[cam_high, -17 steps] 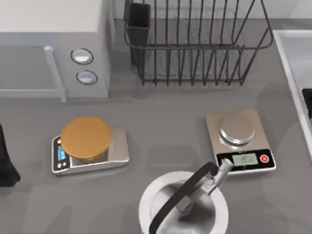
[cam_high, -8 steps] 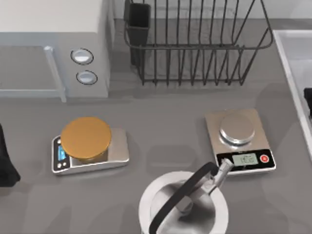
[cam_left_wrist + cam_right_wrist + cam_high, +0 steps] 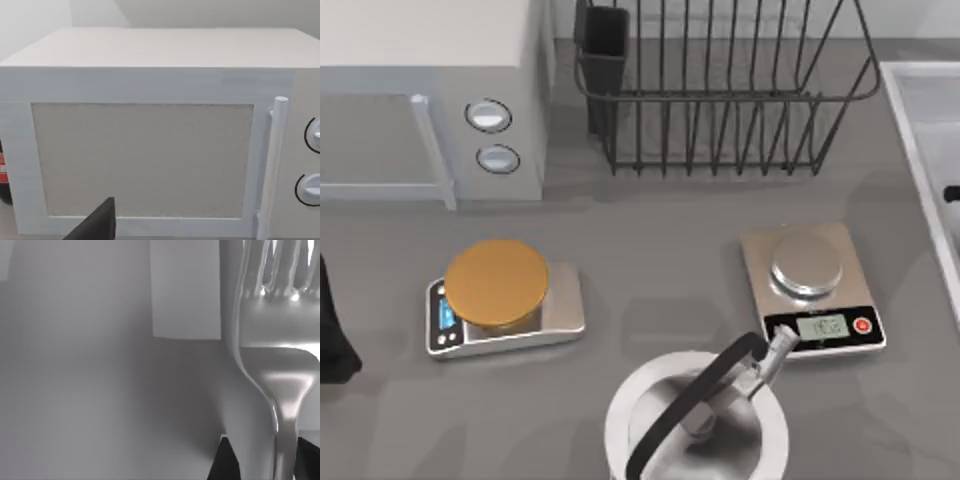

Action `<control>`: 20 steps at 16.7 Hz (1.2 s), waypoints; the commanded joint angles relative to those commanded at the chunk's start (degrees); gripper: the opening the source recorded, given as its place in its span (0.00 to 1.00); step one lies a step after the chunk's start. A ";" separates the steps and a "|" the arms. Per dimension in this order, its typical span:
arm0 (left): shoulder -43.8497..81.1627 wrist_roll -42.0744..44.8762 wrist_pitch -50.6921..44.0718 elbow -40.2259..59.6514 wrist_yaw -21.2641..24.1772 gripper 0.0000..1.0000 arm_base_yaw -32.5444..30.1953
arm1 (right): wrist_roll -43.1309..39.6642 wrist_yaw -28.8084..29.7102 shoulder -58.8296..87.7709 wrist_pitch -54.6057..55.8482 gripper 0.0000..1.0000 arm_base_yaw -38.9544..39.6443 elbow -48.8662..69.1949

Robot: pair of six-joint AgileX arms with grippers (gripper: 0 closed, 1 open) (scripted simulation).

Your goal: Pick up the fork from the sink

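- Fork (image 3: 280, 365) upright at right of the right wrist frame, handle between open right gripper (image 3: 265, 462) fingertips (image 3: 223, 462).
- Sink (image 3: 920, 120) at right edge of the top frame.
- Left gripper (image 3: 97, 225) low in its frame, facing microwave (image 3: 150, 150); grip impossible to tell.

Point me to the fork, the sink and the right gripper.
fork (image 3: 280, 360): right wrist view, on the neck below the tines.
sink (image 3: 910, 120): top view, on its pale left rim.
right gripper (image 3: 260, 460): right wrist view, between the dark fingertips, at the fork's handle.
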 joint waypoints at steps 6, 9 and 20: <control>0.00 0.00 0.00 0.00 0.00 1.00 0.00 | 0.00 0.00 0.00 0.00 0.00 0.00 0.00; 0.00 0.00 0.00 0.00 0.00 1.00 0.00 | 0.42 -0.48 -2.58 -0.79 0.00 0.17 0.83; 0.00 0.00 0.00 0.00 0.00 1.00 0.00 | 0.25 -0.58 -9.75 -27.23 0.00 0.07 19.62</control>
